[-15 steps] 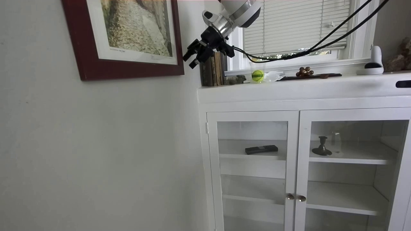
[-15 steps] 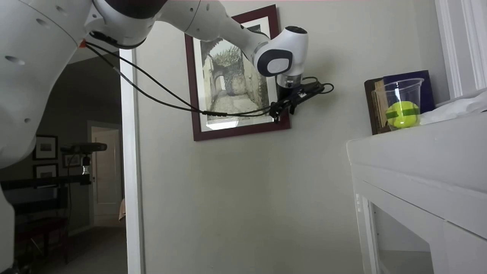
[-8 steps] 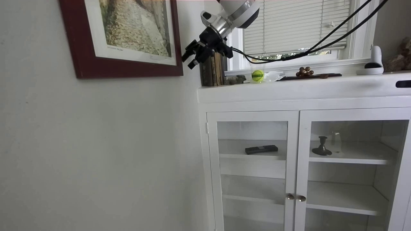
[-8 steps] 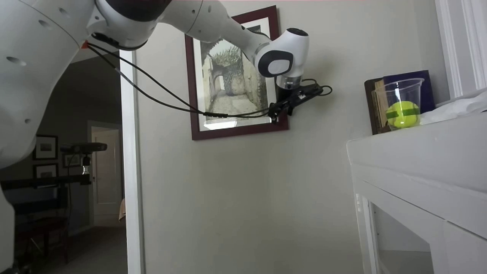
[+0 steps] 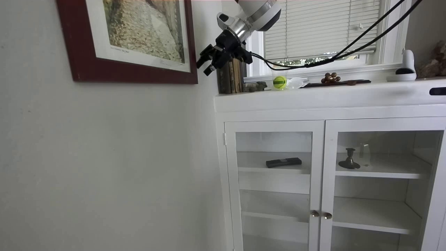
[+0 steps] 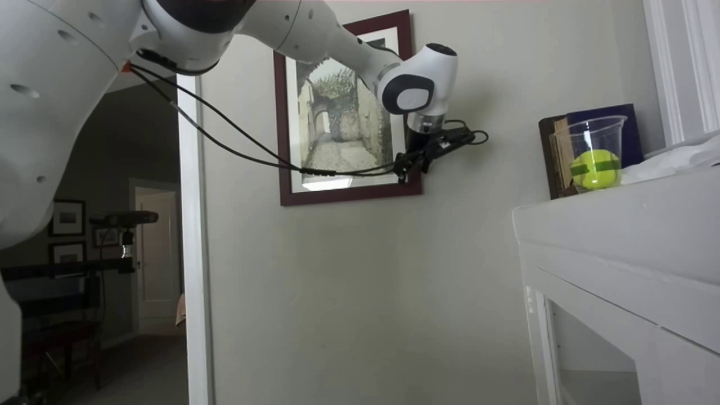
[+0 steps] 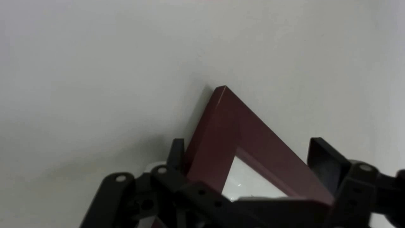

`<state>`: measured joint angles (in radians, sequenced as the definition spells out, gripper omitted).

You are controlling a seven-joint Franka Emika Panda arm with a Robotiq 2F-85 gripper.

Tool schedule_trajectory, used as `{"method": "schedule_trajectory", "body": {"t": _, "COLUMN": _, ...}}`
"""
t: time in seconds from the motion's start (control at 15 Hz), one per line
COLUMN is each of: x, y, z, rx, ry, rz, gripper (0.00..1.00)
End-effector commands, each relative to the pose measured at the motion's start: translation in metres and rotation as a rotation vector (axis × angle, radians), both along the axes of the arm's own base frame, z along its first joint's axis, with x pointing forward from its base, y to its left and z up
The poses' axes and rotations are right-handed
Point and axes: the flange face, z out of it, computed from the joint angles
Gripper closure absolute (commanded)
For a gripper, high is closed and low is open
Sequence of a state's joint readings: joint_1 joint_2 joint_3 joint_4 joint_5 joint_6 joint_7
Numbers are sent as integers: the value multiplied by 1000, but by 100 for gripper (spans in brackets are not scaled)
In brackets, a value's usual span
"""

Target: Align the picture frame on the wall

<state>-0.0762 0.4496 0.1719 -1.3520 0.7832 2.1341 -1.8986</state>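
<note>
The picture frame (image 6: 337, 129) was judged nearly level on the wall (image 6: 365, 292); its corner (image 7: 224, 117) was straddled, unclamped, by the wide-spread end effector (image 7: 246, 148); withdrawal was left.

No wording, brand or number can be read; in an exterior view, faint writing (image 5: 120, 49) is seen on the white mat (image 5: 144, 59) of the picture frame (image 5: 134, 73), below the artwork (image 5: 139, 31) at its left; a fainter scrawl (image 5: 169, 64) is seen toward the right; both are too small to be deciphered.
</note>
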Motion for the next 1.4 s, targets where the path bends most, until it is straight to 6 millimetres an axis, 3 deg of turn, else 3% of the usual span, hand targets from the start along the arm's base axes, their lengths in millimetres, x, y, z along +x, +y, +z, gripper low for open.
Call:
{"method": "schedule_trajectory", "body": {"t": 0.0, "x": 8, "y": -1, "z": 4, "rx": 31, "ry": -19, "rz": 8, "gripper": 0}}
{"method": "schedule_trajectory", "body": {"t": 0.47, "x": 12, "y": -18, "z": 12, "rx": 26, "ry": -50, "rz": -126, "gripper": 0}}
{"method": "schedule_trajectory", "body": {"t": 1.07, "x": 1, "y": -24, "z": 23, "rx": 68, "ry": 82, "rz": -244, "gripper": 0}}
{"method": "schedule_trajectory", "body": {"t": 1.33, "x": -19, "y": -23, "z": 36, "rx": 64, "ry": 198, "rz": -255, "gripper": 0}}
